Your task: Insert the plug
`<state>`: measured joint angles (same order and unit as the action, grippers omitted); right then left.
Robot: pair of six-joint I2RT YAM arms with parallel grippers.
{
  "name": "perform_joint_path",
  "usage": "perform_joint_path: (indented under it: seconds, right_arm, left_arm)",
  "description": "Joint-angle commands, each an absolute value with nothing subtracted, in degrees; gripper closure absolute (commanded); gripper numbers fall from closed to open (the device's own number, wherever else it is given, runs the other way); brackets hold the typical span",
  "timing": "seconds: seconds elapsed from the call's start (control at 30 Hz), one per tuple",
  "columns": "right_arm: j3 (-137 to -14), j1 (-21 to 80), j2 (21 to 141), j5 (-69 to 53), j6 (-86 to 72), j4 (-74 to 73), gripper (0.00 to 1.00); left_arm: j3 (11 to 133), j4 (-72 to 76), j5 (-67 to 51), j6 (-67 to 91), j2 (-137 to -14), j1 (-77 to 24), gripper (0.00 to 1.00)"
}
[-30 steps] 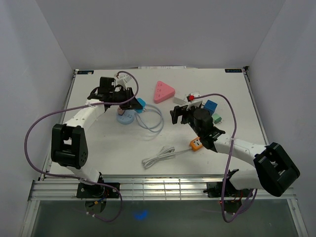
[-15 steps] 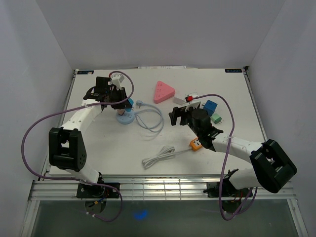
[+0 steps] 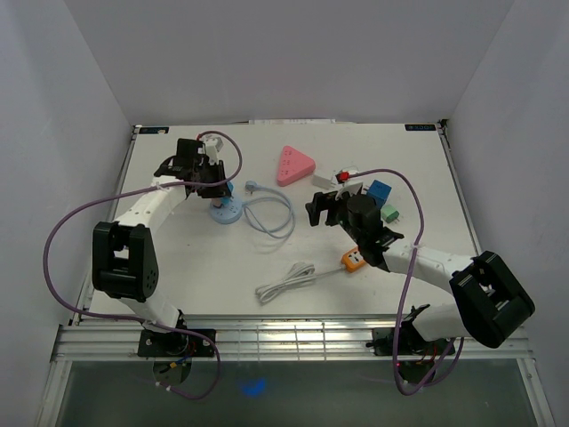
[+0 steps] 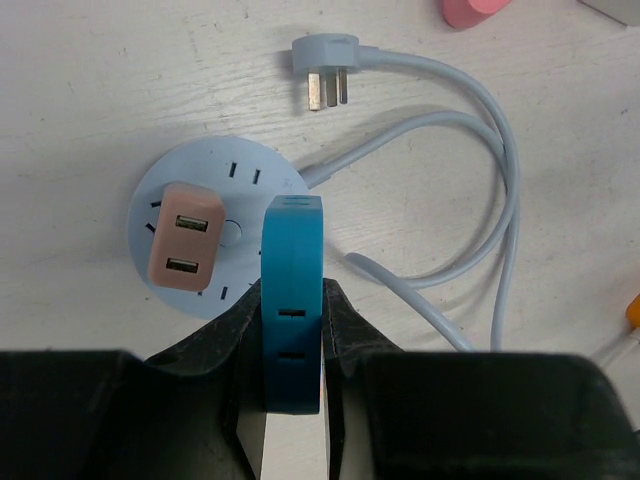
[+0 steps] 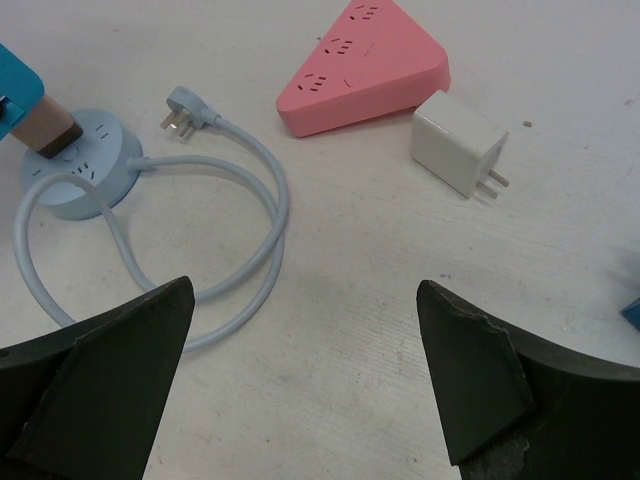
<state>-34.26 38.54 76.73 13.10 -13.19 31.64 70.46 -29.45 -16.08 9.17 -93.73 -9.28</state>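
1. Between the two black fingers [image 4: 240, 340] of our left gripper [image 4: 293, 345] we hold a blue plug [image 4: 293, 290]. It is a narrow block with two small dark slots on the face turned toward the wrist camera. The fingers are clamped tight on its long sides.
2. Just beyond those fingertips, a round pale-blue socket hub [image 4: 225, 175] lies on the white table [image 4: 80, 80]. In the wrist view the plug's far end overlaps the hub's right edge. We cannot tell whether its pins touch the hub.
3. Left of the left-hand finger, a peach USB adapter [image 4: 185, 247] is seated in the hub.
4. Farther out past the fingertips, the hub's grey cable [image 4: 505, 180] loops away to the right. It ends in a plug head [image 4: 325, 55] lying flat on the table, pins pointing back toward the fingers.
5. Our right gripper [image 5: 302, 295] hovers above the table with its fingers spread wide and nothing between them.
6. Ahead of that gripper's fingertips lies a pink triangular power strip [image 5: 365, 60]. A white cube charger [image 5: 458, 142] sits just beside it, in line with the right-hand finger.
7. Ahead of its left-hand finger we see the hub and the cable loop, well apart from the fingers.
8. From overhead, our two grippers are well apart, and the left one is directly over the hub.
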Motion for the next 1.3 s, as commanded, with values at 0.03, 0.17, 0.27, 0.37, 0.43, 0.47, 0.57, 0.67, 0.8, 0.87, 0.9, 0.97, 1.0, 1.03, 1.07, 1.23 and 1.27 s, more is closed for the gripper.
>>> perform_joint_path:
  seconds: [0.03,0.17,0.27,0.37,0.43,0.47,0.57,0.67,0.8,0.87,0.9,0.97,1.0,1.03,1.07,1.23,1.27]
  right_arm:
    - [-35.5,37.6,76.5,12.1,-14.2,32.3,0.03]
    - [-35.4,36.8,76.3,11.4,-14.8,32.2,0.03]
    - [-35.4,36.4,76.5,11.1,-15.0,32.2,0.03]
    - [-35.3,36.1,76.4,10.8,-15.2,32.1,0.03]
    - [-35.2,35.6,76.1,10.2,-15.6,32.0,0.03]
    - [-35.2,35.3,75.8,10.1,-15.6,31.9,0.03]
    - [-34.8,34.9,75.3,9.8,-16.0,32.0,0.03]
    - [-34.9,34.5,76.0,9.6,-16.5,32.0,0.03]
    - [-35.2,33.9,76.7,8.3,-17.5,32.0,0.03]
    - [-35.1,33.7,76.6,8.0,-17.9,32.0,0.03]
    - [-35.0,33.6,76.6,7.7,-17.9,32.0,0.03]
    - [-35.0,33.4,76.6,7.5,-18.3,32.1,0.03]
    - [-35.1,33.2,76.7,7.1,-18.3,32.1,0.03]
    - [-35.0,33.2,76.6,7.0,-18.4,32.1,0.03]
    - [-35.0,33.0,76.7,6.9,-18.5,32.0,0.03]
    - [-35.0,32.5,76.6,6.2,-18.8,32.0,0.03]
    - [-34.9,32.3,76.6,6.1,-18.8,32.0,0.03]
  left_arm:
    - [70.4,-26.3,-12.7,6.8,-92.1,-10.4,1.0]
    - [69.2,-24.3,-12.0,5.0,-91.6,-10.5,1.0]
    - [68.4,-22.4,-13.8,3.1,-91.8,-10.5,1.0]
    - [68.0,-21.5,-12.7,0.9,-92.8,-10.6,1.0]
    - [67.9,-21.4,-12.1,0.2,-93.3,-10.6,1.0]
    - [67.8,-21.3,-12.3,0.2,-93.4,-10.6,1.0]
    - [67.5,-21.6,-12.6,-2.1,-93.2,-10.8,1.0]
    - [67.2,-22.3,-10.0,-2.0,-92.7,-11.3,1.0]
    - [66.1,-21.1,-8.8,-2.6,-91.5,-12.0,1.0]
    - [65.8,-20.8,-8.6,-3.1,-91.3,-12.5,1.0]
    - [65.7,-20.7,-8.4,-3.4,-91.2,-12.6,1.0]
    - [65.2,-20.3,-7.2,-3.5,-91.0,-12.9,1.0]
    - [65.0,-20.2,-7.0,-3.7,-91.0,-13.0,1.0]
    - [64.7,-19.9,-6.9,-3.7,-91.1,-13.1,1.0]
    - [64.7,-19.9,-6.7,-3.7,-91.1,-13.0,1.0]
    - [64.7,-19.9,-6.2,-3.4,-91.8,-13.0,1.0]
    - [64.8,-20.0,-6.2,-3.4,-92.1,-13.0,1.0]
